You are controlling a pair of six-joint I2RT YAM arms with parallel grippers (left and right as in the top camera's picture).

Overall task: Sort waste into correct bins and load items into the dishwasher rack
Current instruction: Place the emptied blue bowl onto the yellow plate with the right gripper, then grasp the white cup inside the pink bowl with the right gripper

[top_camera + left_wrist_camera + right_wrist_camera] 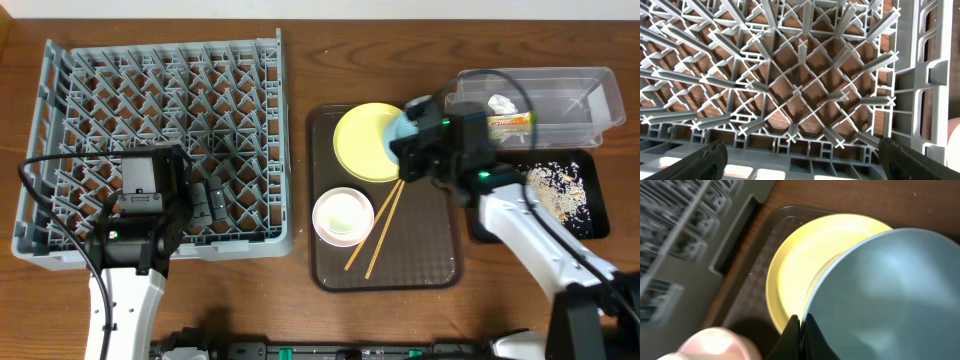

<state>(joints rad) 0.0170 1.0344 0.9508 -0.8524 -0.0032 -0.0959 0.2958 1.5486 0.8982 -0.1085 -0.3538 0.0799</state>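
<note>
Half done, seemingly: saw green-orange wrapper (510, 122), white tissue (501, 103) in clear plastic tub (590, 100), white crumbs (555, 190) in black tray (598, 225). Found grey pegged plastic rack (60, 90) dishless, left gripper (802, 152) splayed above; right gripper (800, 327) pinching light blue bowl (890, 295) over yellow round plate (810, 255).

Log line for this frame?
right gripper: shut on light blue bowl rim, over yellow plate | left gripper: open, empty, over dishwasher rack

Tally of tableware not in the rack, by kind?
Plates: 1 (yellow plate)
Bowls: 2 (light blue bowl, pinkish-white bowl)
Chopsticks: 2 (wooden chopsticks)
Total: 5
</note>
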